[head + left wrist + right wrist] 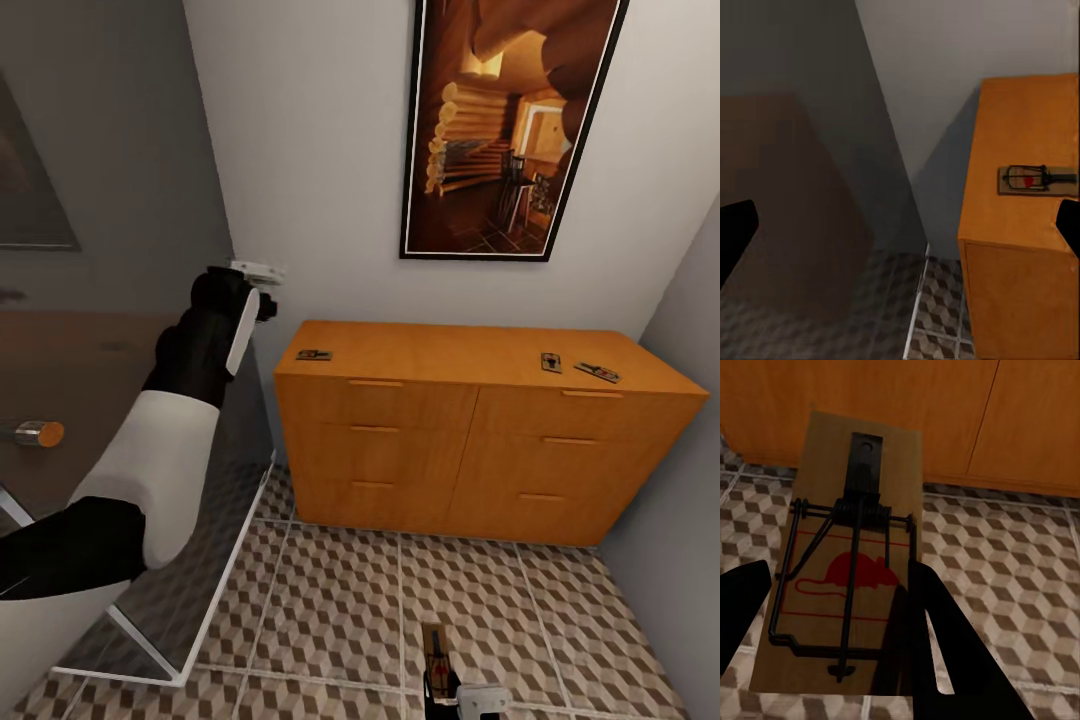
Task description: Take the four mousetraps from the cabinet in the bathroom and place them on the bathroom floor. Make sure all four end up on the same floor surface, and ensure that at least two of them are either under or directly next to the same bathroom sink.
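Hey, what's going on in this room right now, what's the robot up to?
The robot faces the cabinet in a tiled bathroom. Its right hand holds one mousetrap low over the patterned floor, in front of the cabinet. Three more mousetraps sit on the cabinet top: one near the left end and two near the right end. The left hand is raised beside the cabinet's left end, open and empty.

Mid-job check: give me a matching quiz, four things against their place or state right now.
Things:
1. left tool
2. right tool
3. left-end mousetrap
4. picture

Place or state:
a. on the cabinet top
b. open, empty
c. on the wall above the cabinet
d. holding a mousetrap over the floor tiles

Pairs: 1-b, 2-d, 3-a, 4-c
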